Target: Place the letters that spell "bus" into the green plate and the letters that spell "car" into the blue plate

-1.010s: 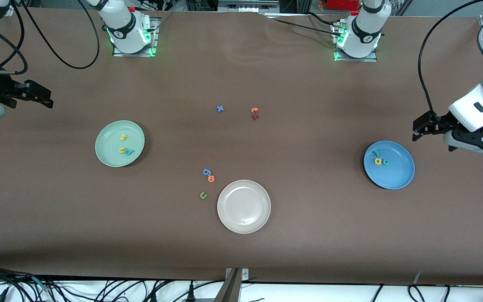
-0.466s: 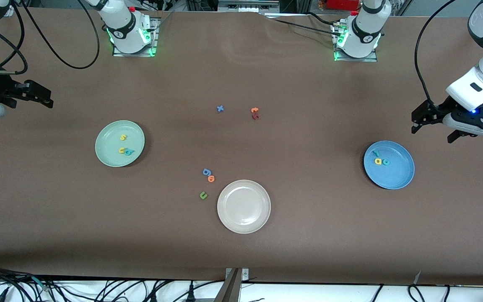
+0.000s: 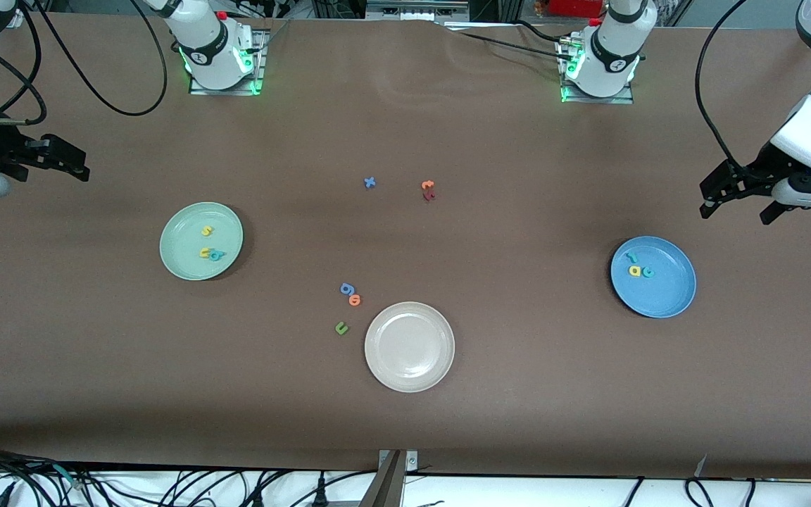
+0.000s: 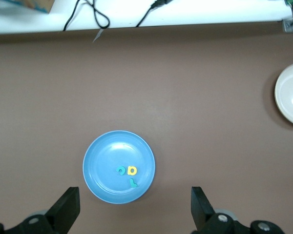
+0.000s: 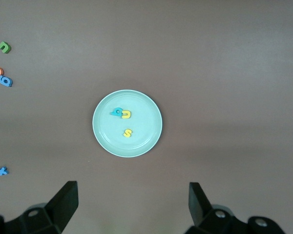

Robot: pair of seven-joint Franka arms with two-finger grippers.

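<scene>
1. Letters for "bus" [image 3: 210,244] lie inside the green plate [image 3: 181,264], toward the right arm's end of the surface: the yellow "s" [image 3: 206,230] sits apart, and the yellow "u" [image 3: 205,253] touches the teal "b" [image 3: 217,255].
2. Nearest the front camera sits the beige-white plate [image 3: 409,377], bare, with a green "u" [image 3: 341,327], an orange "e" [image 3: 355,301] and a blue "g" [image 3: 346,289] just beside it on the surface.
3. Toward the left arm's end, the blue plate [image 3: 666,299] holds the letters for "car" [image 3: 638,267], bunched close together near its middle.
4. Farther off lie a blue "x" [image 3: 369,182] and the orange and dark red letters [image 3: 428,190], touching.
5. Both arms wait at the ends: the left gripper [image 3: 738,199] hangs over bare surface near the blue plate, jaws spread and empty; the right gripper [image 3: 60,159] hangs likewise, released, over its own end.
6. To my eye both words look sorted. The risk now is a needless extra pick: the stray green "u" could be mistaken for a wanted letter, or a careless reach could nudge a plate.
</scene>
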